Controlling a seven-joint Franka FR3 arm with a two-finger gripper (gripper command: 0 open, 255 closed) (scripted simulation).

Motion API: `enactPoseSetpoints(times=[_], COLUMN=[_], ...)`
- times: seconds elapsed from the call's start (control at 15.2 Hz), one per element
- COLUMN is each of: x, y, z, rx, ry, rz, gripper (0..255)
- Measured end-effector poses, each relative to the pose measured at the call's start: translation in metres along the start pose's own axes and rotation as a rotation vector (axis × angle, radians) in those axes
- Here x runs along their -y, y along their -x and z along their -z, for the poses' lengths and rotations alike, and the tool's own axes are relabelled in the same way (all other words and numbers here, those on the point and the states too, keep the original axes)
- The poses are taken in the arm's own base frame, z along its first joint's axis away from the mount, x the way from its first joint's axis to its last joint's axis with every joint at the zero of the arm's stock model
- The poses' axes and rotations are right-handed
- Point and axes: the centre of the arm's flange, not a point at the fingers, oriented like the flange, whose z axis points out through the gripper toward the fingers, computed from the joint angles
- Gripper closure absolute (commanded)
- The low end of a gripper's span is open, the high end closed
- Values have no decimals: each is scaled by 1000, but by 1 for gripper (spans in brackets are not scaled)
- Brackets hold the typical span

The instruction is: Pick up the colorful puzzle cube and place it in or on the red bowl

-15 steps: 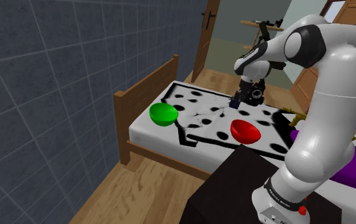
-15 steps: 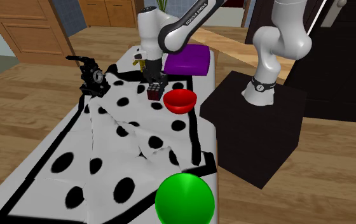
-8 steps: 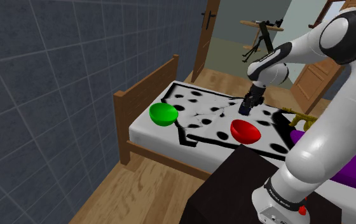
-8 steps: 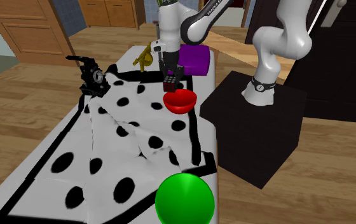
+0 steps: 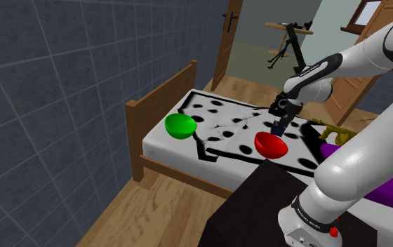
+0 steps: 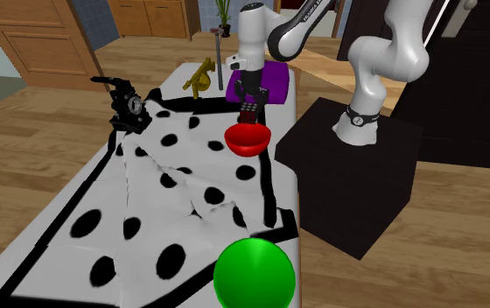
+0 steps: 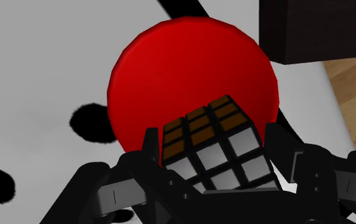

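My black gripper [image 7: 212, 159] is shut on the colorful puzzle cube [image 7: 212, 143], which shows orange and white squares between the two fingers. Beyond the cube lies the red bowl [image 7: 170, 70] on the spotted white cover. In the shoulder view the gripper [image 5: 279, 125] hangs with the cube [image 5: 277, 130] just above the red bowl [image 5: 270, 145]. From the second exterior view, the cube [image 6: 248, 111] hovers over the far rim of the bowl [image 6: 248, 137].
A green bowl [image 5: 180, 125] sits at the bed's end by the wooden footboard [image 5: 156, 98]. A black device [image 6: 127, 108], a yellow figure [image 6: 199, 77] and a purple cushion [image 6: 274, 74] lie on the bed. The dark stand [image 6: 348, 175] is close beside the red bowl.
The gripper carried the cube up off the cover and across the bed until it hangs over the red bowl. The bowl and other objects stayed put.
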Motion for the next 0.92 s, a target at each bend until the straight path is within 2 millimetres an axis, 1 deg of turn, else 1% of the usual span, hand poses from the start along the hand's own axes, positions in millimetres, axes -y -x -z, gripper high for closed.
enactPoseSetpoints(times=[0.33, 0.79, 0.92], x=[1, 1, 0], y=[0, 0, 0], z=[-24, -63, -68], rx=[0, 0, 0], ry=[0, 0, 0], rz=[1, 1, 1], gripper=[255, 255, 255])
